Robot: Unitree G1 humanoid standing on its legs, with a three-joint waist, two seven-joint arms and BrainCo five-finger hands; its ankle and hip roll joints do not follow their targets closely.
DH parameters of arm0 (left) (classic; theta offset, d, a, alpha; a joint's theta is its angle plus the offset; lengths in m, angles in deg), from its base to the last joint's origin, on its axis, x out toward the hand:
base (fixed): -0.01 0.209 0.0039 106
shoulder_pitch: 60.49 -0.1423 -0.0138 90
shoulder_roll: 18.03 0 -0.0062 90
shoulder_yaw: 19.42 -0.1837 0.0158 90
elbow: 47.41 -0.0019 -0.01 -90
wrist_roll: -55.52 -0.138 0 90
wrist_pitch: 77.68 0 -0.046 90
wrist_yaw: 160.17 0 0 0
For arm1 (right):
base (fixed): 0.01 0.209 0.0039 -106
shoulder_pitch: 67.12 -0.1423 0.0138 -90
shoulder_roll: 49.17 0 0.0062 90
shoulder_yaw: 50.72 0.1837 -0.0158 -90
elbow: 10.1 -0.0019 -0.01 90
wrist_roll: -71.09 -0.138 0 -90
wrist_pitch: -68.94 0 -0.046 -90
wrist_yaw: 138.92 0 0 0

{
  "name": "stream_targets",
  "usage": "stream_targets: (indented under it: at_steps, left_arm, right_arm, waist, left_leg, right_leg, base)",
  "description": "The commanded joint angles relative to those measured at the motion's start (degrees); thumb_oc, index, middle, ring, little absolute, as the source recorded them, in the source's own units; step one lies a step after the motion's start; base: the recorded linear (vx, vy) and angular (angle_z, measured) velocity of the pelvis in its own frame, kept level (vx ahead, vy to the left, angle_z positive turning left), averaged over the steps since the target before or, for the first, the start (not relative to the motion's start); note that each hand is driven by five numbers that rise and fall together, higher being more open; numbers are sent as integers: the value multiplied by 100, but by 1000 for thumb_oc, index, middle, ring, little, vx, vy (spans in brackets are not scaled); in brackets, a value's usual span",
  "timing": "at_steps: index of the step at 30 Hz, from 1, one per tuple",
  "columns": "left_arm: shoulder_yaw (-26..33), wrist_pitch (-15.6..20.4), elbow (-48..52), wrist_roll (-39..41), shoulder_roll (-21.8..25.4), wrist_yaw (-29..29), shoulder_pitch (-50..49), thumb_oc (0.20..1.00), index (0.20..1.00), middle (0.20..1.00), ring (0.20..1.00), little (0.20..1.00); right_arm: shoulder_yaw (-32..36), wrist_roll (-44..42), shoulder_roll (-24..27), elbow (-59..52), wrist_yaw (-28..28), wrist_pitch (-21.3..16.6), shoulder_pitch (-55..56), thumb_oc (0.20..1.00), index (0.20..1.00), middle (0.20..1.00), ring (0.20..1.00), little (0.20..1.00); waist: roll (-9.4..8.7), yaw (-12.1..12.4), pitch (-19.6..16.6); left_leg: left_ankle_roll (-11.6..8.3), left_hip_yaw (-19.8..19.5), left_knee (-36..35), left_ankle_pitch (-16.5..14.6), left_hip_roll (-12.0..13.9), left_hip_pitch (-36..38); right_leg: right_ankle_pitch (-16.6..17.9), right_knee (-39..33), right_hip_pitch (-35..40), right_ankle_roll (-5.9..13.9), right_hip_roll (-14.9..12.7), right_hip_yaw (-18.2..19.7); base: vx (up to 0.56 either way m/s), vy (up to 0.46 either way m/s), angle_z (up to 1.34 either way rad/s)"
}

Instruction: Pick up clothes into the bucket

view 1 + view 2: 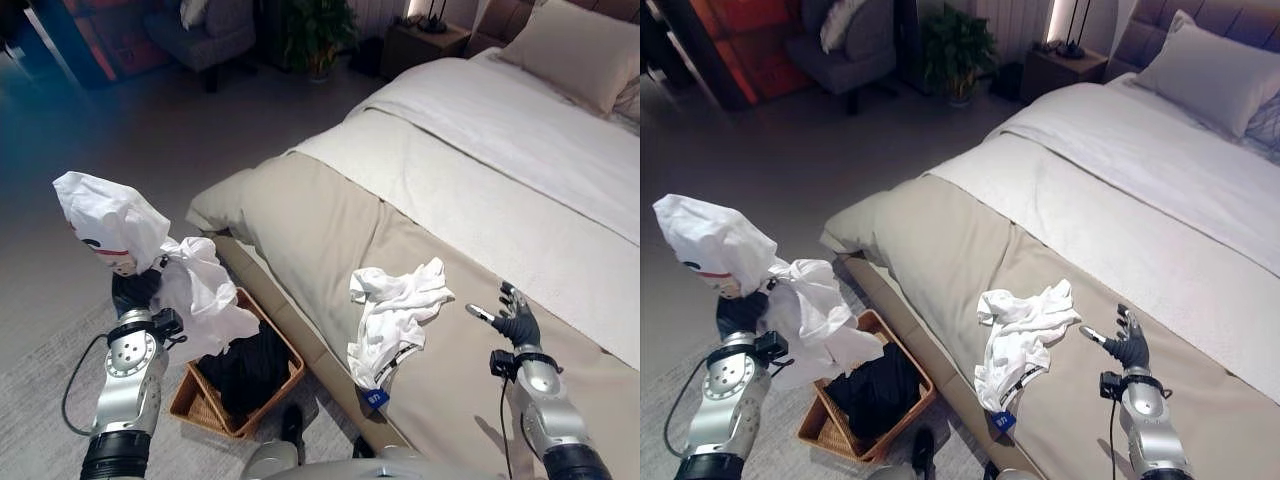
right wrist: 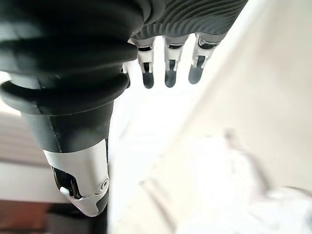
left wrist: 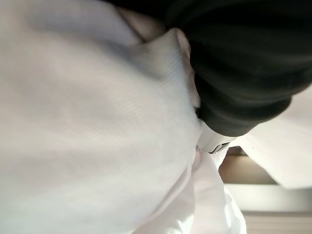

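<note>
- Clothes: a white garment (image 1: 130, 245) hangs bunched in my left hand (image 1: 135, 293), raised beside the bed (image 1: 330, 220), its tail trailing toward the wicker basket (image 1: 283, 345) on the floor, where dark clothing (image 1: 245, 370) lies.
- A second white garment (image 1: 395, 315) lies on the bed's edge, near my right hand (image 1: 517, 322), which hovers with fingers straight and holds nothing.
- Risk, as I judge it: the bundle hangs partly outside the basket's rim; released here, it could drape over the edge or fall to the floor.
- The garment on the bed looks close to slipping off.
</note>
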Motion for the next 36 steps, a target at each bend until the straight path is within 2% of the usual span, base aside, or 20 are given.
stream_targets:
  at_steps: [1,2,3,9,12,15,16,17,18,19,21,24,26,31,32,33,34,35,36]
  left_arm:
    - [445,603,17,-326,486,196,414,200,200,200,200,200]
    - [475,619,-95,-334,574,219,442,200,200,200,200,200]
    - [476,625,-106,-331,579,218,452,200,200,200,200,200]
    - [258,761,-598,-83,844,196,775,200,200,200,200,200]
    - [69,786,-940,-72,968,286,1086,200,200,200,200,200]
    - [-24,791,-1104,-120,1074,392,1266,200,200,200,200,200]
    - [-145,788,-1276,-193,1180,508,1494,200,200,200,200,200]
    - [-154,795,-1292,-190,1185,509,1512,200,200,200,200,200]
    - [-182,784,-1357,-230,1255,560,1585,200,200,200,200,200]
    - [-276,792,-1521,-274,1391,662,1787,200,200,200,200,200]
    - [-380,788,-1699,-245,1531,708,2006,200,200,200,200,200]
    - [-503,792,-1794,-263,1668,710,2207,200,200,200,200,200]
    - [-691,766,-2003,-239,1734,762,2503,200,200,200,200,200]
    - [-1047,685,-2323,-300,1858,835,3011,200,200,200,200,200]
    - [-1117,656,-2406,-362,1908,874,3117,247,247,247,247,247]
    - [-1118,656,-2406,-362,1909,874,3118,341,341,341,341,341]
    - [-1176,562,-2507,-563,1996,920,3213,548,548,548,548,548]
    - [-1262,403,-2719,-686,1965,1045,3372,1000,1000,1000,1000,1000]
    - [-1323,343,-2883,-701,1937,1106,3494,1000,1000,1000,1000,1000]
  right_arm:
    - [-51,160,66,27,-102,-240,-284,1000,1000,1000,1000,1000]
    - [-159,239,102,279,-59,-219,-290,1000,1000,1000,1000,1000]
    - [-164,237,101,298,-60,-230,-308,1000,1000,1000,1000,1000]
    - [-518,114,79,1101,-25,-293,-585,1000,1000,1000,1000,1000]
    - [-742,68,-84,1212,-14,-368,-604,1000,1000,1000,1000,1000]
    - [-865,39,-161,1226,-55,-414,-689,1000,1000,1000,1000,1000]
    - [-957,-8,-180,1252,-109,-465,-774,1000,1000,1000,1000,1000]
    - [-953,-9,-182,1259,-110,-468,-782,1000,1000,1000,1000,1000]
    - [-988,-28,-191,1212,-135,-488,-807,1000,1000,1000,1000,1000]
    - [-1056,-121,-213,1179,-189,-555,-892,1000,1000,1000,1000,1000]
    - [-1119,-226,-216,1134,-211,-632,-942,1000,1000,1000,1000,1000]
    - [-1171,-318,-208,1069,-223,-702,-960,1000,1000,1000,1000,1000]
    - [-1232,-395,-184,845,-246,-790,-938,1000,1000,1000,1000,1000]
    - [-1327,-536,-183,662,-309,-906,-986,1000,1000,1000,1000,1000]
    - [-1353,-577,-187,603,-329,-941,-1003,1000,1000,1000,1000,1000]
    - [-1353,-577,-188,603,-329,-941,-1003,1000,1000,1000,1000,1000]
    - [-1382,-608,-174,551,-330,-968,-1001,1000,1000,1000,1000,1000]
    - [-1420,-627,-177,451,-351,-1001,-992,1000,1000,1000,1000,1000]
    - [-1451,-663,-181,429,-393,-997,-1016,1000,1000,1000,1000,1000]
  waist:
    - [-263,113,159]
    - [-298,134,324]
    - [-300,133,319]
    - [-483,172,822]
    - [-645,147,1123]
    - [-732,134,1258]
    - [-837,106,1431]
    - [-827,125,1438]
    - [-896,116,1504]
    - [-1044,83,1639]
    - [-1207,46,1758]
    - [-1295,5,1794]
    - [-1404,-115,1794]
    - [-1517,-268,1794]
    - [-1543,-299,1794]
    - [-1543,-298,1794]
    - [-1571,-330,1794]
    - [-1567,-351,1794]
    - [-1587,-384,1794]
  left_leg:
    - [20,-53,933,-892,-76,-168]
    - [18,-63,1079,-898,-87,-340]
    - [19,-61,1103,-907,-88,-365]
    - [-6,-36,1490,-898,-12,-1029]
    - [-34,-33,1636,-861,66,-1395]
    - [-40,-41,1753,-858,121,-1623]
    - [-42,-42,1877,-854,138,-1827]
    - [-46,-37,1928,-906,157,-1839]
    - [-47,-40,2031,-923,185,-1972]
    - [-56,-37,2249,-973,233,-2200]
    - [-72,-50,2518,-1046,282,-2482]
    - [-82,-89,2734,-1113,291,-2768]
    - [-100,-141,2943,-1167,308,-3181]
    - [-104,-224,3150,-1198,289,-3702]
    - [-101,-226,3186,-1204,283,-3797]
    - [-101,-227,3187,-1204,283,-3798]
    - [-102,-235,3212,-1212,289,-3872]
    - [-118,-284,3300,-1439,353,-3902]
    - [-115,-294,3340,-1449,350,-3985]
  right_leg:
    - [426,183,-346,392,-568,10]
    - [464,236,-489,392,-589,38]
    - [462,247,-509,392,-589,42]
    - [586,436,-1110,383,-588,139]
    - [664,481,-1454,390,-562,168]
    - [695,537,-1679,391,-537,184]
    - [742,564,-1851,389,-513,188]
    - [718,585,-1855,386,-494,196]
    - [747,588,-1945,387,-469,206]
    - [826,560,-2103,395,-409,230]
    - [907,501,-2244,400,-342,260]
    - [942,471,-2409,401,-291,290]
    - [993,430,-2688,397,-245,294]
    - [1080,373,-3094,389,-187,275]
    - [1107,363,-3183,391,-176,262]
    - [1107,363,-3184,391,-175,261]
    - [1127,349,-3250,392,-165,262]
    - [1031,331,-3235,422,-71,287]
    - [1044,325,-3298,426,-63,284]
  base:
    - [-113,30,0]
    - [-113,30,-2]
    - [-126,29,-1]
    - [-107,25,-1]
    - [-98,8,-7]
    - [-84,0,-4]
    - [-44,-6,-2]
    - [-68,-19,-14]
    - [-58,-23,-8]
    - [-82,-37,-13]
    - [-68,-49,-9]
    - [-28,-25,-7]
    - [-33,-16,2]
    - [-10,0,1]
    - [0,0,0]
    - [0,0,0]
    - [81,-24,-1]
    - [79,-30,-4]
    - [79,-20,-6]
